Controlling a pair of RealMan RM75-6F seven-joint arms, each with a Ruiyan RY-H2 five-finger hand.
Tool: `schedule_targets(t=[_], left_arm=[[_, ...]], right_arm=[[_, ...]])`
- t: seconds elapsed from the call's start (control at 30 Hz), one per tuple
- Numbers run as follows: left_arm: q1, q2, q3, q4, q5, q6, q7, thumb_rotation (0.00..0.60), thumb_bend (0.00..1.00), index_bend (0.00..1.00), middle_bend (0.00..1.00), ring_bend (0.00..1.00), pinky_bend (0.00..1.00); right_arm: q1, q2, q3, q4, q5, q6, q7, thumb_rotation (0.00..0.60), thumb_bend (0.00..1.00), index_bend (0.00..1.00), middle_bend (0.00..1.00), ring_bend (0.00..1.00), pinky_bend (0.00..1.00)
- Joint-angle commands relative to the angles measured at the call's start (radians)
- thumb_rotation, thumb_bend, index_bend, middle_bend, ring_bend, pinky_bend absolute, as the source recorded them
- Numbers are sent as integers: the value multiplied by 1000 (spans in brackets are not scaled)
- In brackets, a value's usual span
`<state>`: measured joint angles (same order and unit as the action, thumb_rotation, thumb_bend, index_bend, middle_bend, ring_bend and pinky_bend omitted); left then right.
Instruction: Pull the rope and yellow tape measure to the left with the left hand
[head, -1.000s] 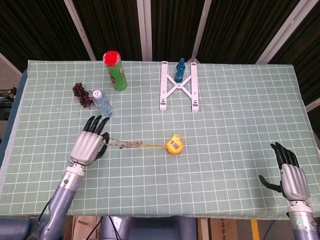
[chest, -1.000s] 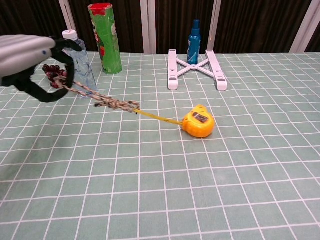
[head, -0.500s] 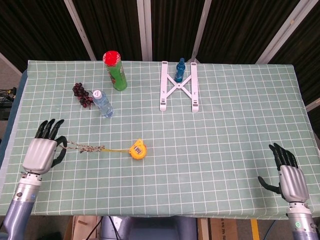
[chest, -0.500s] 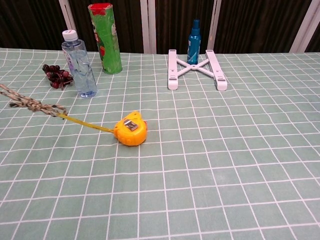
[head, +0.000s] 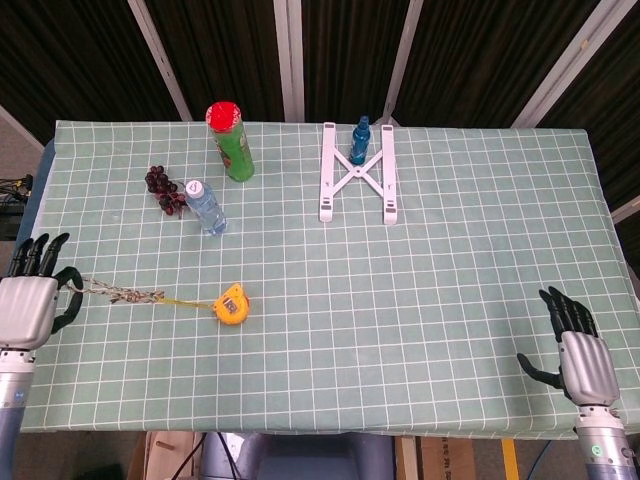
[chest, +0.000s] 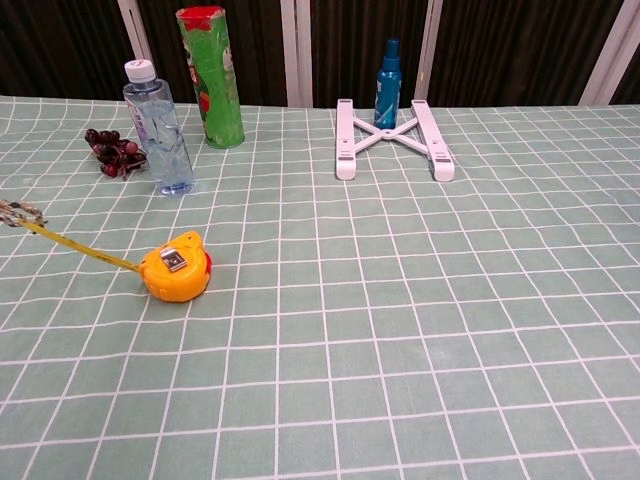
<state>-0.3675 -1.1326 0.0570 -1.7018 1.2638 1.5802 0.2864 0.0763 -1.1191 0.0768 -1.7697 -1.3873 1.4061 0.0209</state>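
The yellow tape measure (head: 232, 305) lies on the green checked cloth left of centre, seen close in the chest view as the tape measure (chest: 176, 276). A thin yellow blade runs left from it to a braided rope (head: 118, 294), whose end shows at the chest view's left edge as the rope (chest: 18, 213). At the table's left edge my left hand (head: 30, 305) holds the rope's far end between thumb and fingers. My right hand (head: 580, 352) hovers open near the front right corner, holding nothing. The chest view shows neither hand.
A clear water bottle (head: 205, 207) and dark grapes (head: 164, 190) stand behind the rope. A green can with a red lid (head: 230, 141), a white folding stand (head: 357, 173) and a blue bottle (head: 360, 139) are at the back. The table's left edge (head: 30, 240) is beside my left hand.
My left hand has drawn the rope leftward to the table's edge, dragging the tape measure left from the table's middle. The right hand has stayed put.
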Motion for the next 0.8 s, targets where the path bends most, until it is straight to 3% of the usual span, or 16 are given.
schedule_targets(t=[0.03,0.2,0.3,0.47,0.6,0.8], left_arm=[[13,9,-3,-2,1,-10,-10,600,428,456,19,0,0],[41,26,7,-39,33,-8,-29,600,139,205,0,0,0],[71,34,21,-84,67,12,-46,600,63,80,0,0,0],[145,20,75,-134,168,73,-77,600,49,2,0,0,0],[197,-12,119,-87,257,109,-59,600,49,0,0,0,0],[239,-52,123,-18,326,123,-43,600,48,0,0,0,0]], right_arm=[[1,1,-3,2,0,-4,-4,600,270,0,0,0,0],[2,4,-6,4,-2,-9,-13,600,270,0,0,0,0],[2,7,-10,3,-10,-10,-14,600,270,0,0,0,0],[2,10,-20,15,-42,-2,-20,600,270,0,0,0,0],[3,10,-30,29,-72,5,-32,600,269,0,0,0,0],[1,4,-42,49,-129,34,-45,600,270,0,0,0,0]])
